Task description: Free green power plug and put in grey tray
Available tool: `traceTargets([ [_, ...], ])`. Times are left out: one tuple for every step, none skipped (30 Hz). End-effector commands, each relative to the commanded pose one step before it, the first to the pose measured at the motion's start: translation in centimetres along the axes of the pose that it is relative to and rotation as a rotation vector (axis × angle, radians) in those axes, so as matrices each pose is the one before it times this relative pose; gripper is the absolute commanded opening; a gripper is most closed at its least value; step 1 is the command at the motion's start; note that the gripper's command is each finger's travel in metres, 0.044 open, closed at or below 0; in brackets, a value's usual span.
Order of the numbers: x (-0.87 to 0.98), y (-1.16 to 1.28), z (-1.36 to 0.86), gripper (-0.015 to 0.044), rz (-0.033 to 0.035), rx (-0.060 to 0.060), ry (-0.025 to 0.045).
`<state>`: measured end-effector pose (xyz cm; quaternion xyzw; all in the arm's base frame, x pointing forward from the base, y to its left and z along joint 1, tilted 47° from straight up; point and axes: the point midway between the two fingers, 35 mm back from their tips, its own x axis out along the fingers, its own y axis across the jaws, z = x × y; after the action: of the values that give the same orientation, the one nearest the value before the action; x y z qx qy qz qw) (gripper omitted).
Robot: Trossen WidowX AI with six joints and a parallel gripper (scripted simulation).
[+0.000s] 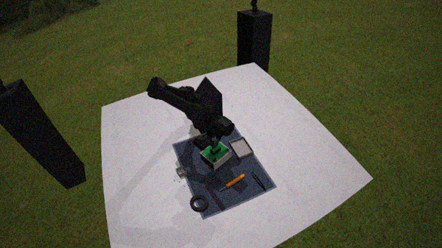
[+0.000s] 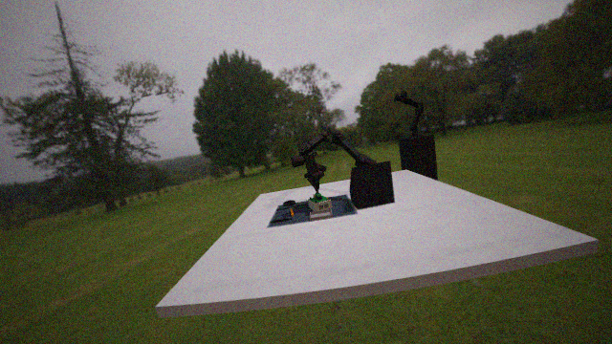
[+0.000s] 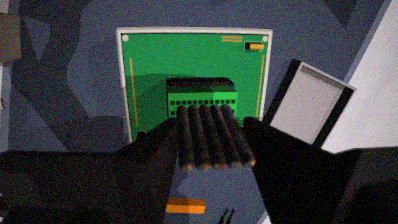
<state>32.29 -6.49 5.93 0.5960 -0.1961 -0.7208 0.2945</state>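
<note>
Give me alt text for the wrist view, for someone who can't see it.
The claw is shut on a green power plug trailing five dark wires, at a green circuit board. A grey tray lies right of the board in the picture.

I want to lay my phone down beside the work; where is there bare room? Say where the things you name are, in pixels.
The white tabletop (image 1: 307,201) (image 2: 382,253) looks bare right of the blue mat (image 1: 213,189) (image 3: 100,65), beyond the grey tray (image 1: 241,147) (image 3: 309,102). It is crowded around the circuit board (image 1: 223,148) (image 3: 150,55), under the claw (image 1: 215,143) (image 3: 210,125).
</note>
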Motion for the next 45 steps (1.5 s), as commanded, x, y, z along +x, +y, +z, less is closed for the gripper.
traceTargets([
  [-1.458, 0.081, -0.078, 0.0, 0.0062, 0.001, 0.03193],
  [0.002, -0.201, -0.001, 0.0, 0.02315, -0.0001, 0.00013],
  [0.003, -0.23, -0.001, 0.0, 0.0265, -0.0001, 0.00013],
  [0.004, -0.249, -0.001, 0.0, 0.02865, -0.0001, 0.00011],
  [0.004, -0.256, 0.0, 0.0, 0.02947, -0.0001, 0.00008],
  [0.005, -0.251, 0.0, 0.0, 0.02892, -0.0001, 0.00002],
  [0.004, -0.235, 0.0, 0.0, 0.02703, -0.0001, -0.00003],
  [-0.124, -0.2, -0.001, 0.0, 0.0239, 0.0, 0.0],
  [0.003, -0.172, 0.002, 0.0, 0.0197, 0.0, -0.00017],
  [0.002, -0.128, 0.001, 0.0, 0.01471, 0.0, -0.00011],
  [-0.038, -0.074, 0.0, 0.0, 0.00907, 0.0, -0.00008],
  [0.0, -0.027, 0.0, 0.0, 0.00307, 0.0, -0.00006],
  [-0.037, 0.031, 0.0, 0.0, -0.00306, 0.0, -0.00001],
  [-0.001, 0.078, -0.001, 0.0, -0.00905, 0.0, 0.00005],
  [-0.037, 0.132, -0.001, 0.0, -0.01471, 0.0, 0.00007],
  [0.0, 0.171, -0.001, 0.0, -0.0197, 0.0, 0.00012],
  [0.001, 0.208, -0.001, 0.0, -0.02389, 0.0, 0.0001],
  [0.002, 0.235, 0.0, 0.0, -0.02701, 0.0, 0.00008],
  [0.002, 0.251, 0.0, 0.0, -0.0289, 0.0001, 0.00003],
  [0.003, 0.256, 0.0, 0.0, -0.02946, 0.0001, -0.00002],
  [-0.138, 0.246, 0.003, 0.0, -0.02873, 0.0001, -0.00016],
  [0.003, 0.23, -0.001, 0.0, -0.02647, 0.0001, -0.00001],
  [-0.097, 0.193, 0.002, 0.0, -0.02323, 0.0001, -0.00018],
  [0.002, 0.163, 0.0, 0.0, -0.01879, 0.0001, -0.00008],
  [-0.083, 0.108, 0.001, 0.0, -0.01369, 0.0, -0.00014],
  [-0.034, 0.064, 0.0, 0.0, -0.00792, 0.0, -0.00006],
  [0.0, 0.016, 0.0, 0.0, -0.00187, 0.0, -0.00003],
  [-0.049, -0.044, 0.0, 0.0, 0.00424, 0.0, 0.00001],
  [0.0, -0.088, -0.001, 0.0, 0.01021, 0.0, 0.00005],
  [0.001, -0.136, -0.001, 0.0, 0.01575, 0.0, 0.00009],
  [0.002, -0.179, -0.001, 0.0, 0.02063, -0.0001, 0.00012],
  [0.002, -0.213, -0.001, 0.0, 0.02462, -0.0001, 0.00013],
  [0.003, -0.239, -0.001, 0.0, 0.02751, -0.0001, 0.00013],
  [0.004, -0.253, -0.001, 0.0, 0.02914, -0.0001, 0.0001],
  [0.004, -0.255, 0.0, 0.0, 0.02942, -0.0001, 0.00006],
  [-0.105, -0.244, -0.001, 0.0, 0.02832, -0.0001, 0.00007],
  [0.004, -0.226, 0.001, 0.0, 0.0259, -0.0001, -0.00012],
  [0.004, -0.195, 0.001, 0.0, 0.02236, 0.0, -0.00009],
  [-0.082, -0.147, 0.0, 0.0, 0.01781, 0.0, -0.00008],
  [0.001, -0.109, 0.001, 0.0, 0.01251, 0.0, -0.00014],
  [0.001, -0.059, 0.001, 0.0, 0.00672, 0.0, -0.00008],
  [-0.035, -0.001, 0.0, 0.0, 0.00063, 0.0, -0.00004],
  [-0.024, 0.05, 0.0, 0.0, -0.00547, 0.0, 0.00001],
  [-0.001, 0.098, -0.001, 0.0, -0.01135, 0.0, 0.00006],
  [0.0, 0.145, -0.001, 0.0, -0.01677, 0.0, 0.0001],
])
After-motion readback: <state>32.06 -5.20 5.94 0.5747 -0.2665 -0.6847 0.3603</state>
